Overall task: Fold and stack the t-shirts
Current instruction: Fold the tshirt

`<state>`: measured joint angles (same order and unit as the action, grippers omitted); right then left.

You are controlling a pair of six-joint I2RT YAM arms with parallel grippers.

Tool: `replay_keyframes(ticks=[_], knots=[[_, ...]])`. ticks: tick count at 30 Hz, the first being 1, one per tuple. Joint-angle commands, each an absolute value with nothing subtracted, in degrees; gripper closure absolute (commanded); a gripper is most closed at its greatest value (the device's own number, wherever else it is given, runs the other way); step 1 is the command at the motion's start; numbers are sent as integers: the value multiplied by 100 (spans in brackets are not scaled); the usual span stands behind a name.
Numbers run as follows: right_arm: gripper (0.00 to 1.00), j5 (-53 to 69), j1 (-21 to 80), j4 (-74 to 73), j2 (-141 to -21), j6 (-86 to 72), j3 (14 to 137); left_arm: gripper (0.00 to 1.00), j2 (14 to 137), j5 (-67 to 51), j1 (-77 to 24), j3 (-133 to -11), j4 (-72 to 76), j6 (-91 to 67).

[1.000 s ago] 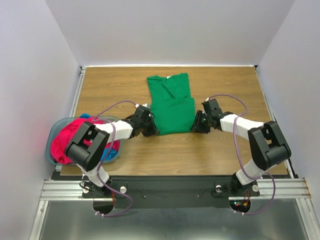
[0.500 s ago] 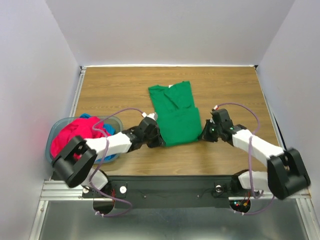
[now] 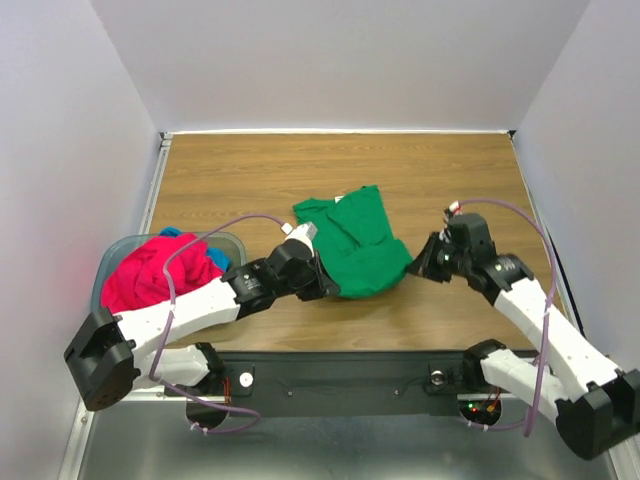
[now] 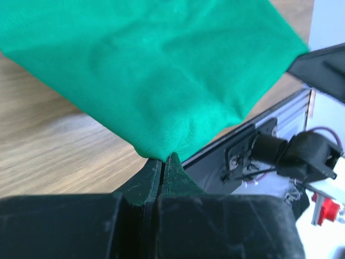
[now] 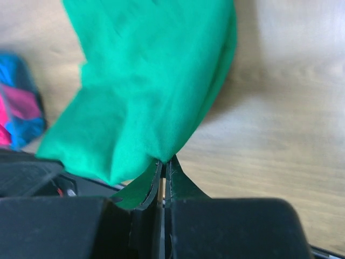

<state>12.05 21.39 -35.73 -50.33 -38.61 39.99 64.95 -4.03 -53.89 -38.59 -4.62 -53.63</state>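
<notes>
The soft, rumpled green t-shirt (image 3: 355,245) lies mid-table on the smooth wood-grain table (image 3: 250,180), its near edge lifted into a sagging fold. The left gripper (image 4: 163,162) is pinched tight on the near-left corner of the cloth, and the right gripper (image 5: 163,164) is clamped on the near-right corner. A crumpled pink-red t-shirt (image 3: 150,275) and a blue t-shirt (image 3: 218,265) fill the rounded plastic basket (image 3: 235,240) at the left.
</notes>
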Motion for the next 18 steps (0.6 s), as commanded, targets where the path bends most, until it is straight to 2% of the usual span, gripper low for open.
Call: replay_keyframes(ticks=[1,10,18], knots=[[100,688,2118,-3472,-5667,-3639,5173,100,6539,217,-5204,-4612,-817,-5064],[100,114,2127,-3358,-7829,-3217,7117,100,7259,26,-3755,-5492,-800,-4281],[100,79,2057,-3305,-9561,-2874,8874,100,8226,-139,-2998,-6335,-703,-3718]])
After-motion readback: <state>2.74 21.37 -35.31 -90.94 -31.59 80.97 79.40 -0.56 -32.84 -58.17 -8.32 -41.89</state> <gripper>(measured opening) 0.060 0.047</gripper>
